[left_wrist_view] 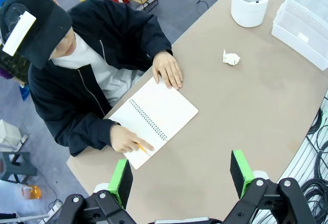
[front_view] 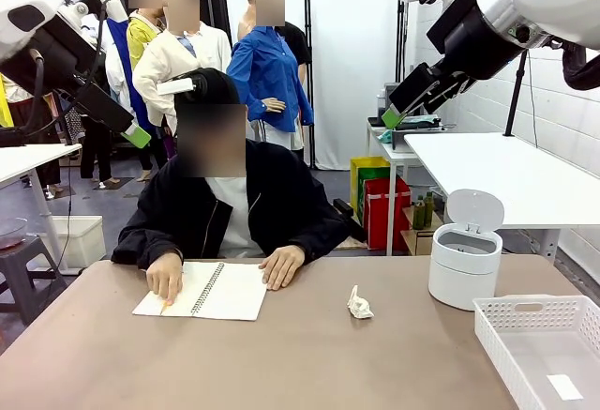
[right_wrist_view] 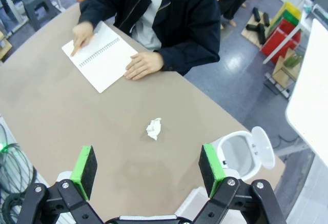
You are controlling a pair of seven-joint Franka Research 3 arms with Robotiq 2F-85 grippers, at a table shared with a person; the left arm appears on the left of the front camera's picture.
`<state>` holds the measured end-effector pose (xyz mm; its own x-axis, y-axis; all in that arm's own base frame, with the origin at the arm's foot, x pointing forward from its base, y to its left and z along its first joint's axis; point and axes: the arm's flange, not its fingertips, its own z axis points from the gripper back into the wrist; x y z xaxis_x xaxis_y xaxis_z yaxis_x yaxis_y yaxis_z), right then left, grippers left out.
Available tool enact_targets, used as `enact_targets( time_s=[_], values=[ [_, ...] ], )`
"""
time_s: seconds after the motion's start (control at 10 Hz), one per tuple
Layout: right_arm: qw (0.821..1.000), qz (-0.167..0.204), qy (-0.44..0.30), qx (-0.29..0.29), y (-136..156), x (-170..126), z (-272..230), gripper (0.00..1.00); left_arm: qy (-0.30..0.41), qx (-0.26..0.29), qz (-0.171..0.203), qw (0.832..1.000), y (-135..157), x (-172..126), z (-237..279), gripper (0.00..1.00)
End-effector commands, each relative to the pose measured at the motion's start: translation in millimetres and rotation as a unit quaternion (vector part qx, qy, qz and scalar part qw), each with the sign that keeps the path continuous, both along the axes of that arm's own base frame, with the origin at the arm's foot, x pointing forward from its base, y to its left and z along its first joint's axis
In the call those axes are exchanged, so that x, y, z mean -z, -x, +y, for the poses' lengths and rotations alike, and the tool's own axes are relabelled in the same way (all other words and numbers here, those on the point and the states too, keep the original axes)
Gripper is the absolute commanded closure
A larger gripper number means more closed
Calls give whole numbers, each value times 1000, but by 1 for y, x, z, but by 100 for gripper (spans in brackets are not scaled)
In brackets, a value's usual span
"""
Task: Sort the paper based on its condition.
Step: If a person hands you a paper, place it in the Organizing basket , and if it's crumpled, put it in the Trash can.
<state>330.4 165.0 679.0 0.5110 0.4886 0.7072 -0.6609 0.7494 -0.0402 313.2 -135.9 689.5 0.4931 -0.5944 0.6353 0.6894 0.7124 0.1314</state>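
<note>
Crumpled paper wad lies on the table, well apart from the right gripper raised above it, jaws spread; left gripper likewise spread, empty.

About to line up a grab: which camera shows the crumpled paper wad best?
The right wrist view: the paper wad lies near the middle, seen from above, ahead of the open right gripper. The front view shows it side-on between the notebook and the bin. The left wrist view shows it small and far off.
</note>
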Motion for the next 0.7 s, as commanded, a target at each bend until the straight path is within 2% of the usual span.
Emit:
enact_targets(
  time_s=[0.0,0.1,0.4,0.6],
  values=[
    [998,49,23,24,-18,10,18,0,0,0,2,1000,0,0,1,0],
    [996,68,43,39,-27,20,26,0,0,0,2,1000,0,0,1,0],
    [986,132,100,32,-53,62,53,0,0,0,2,1000,0,0,1,0],
    [981,138,133,39,-66,108,72,0,0,0,2,1000,0,0,1,0]
  ],
)
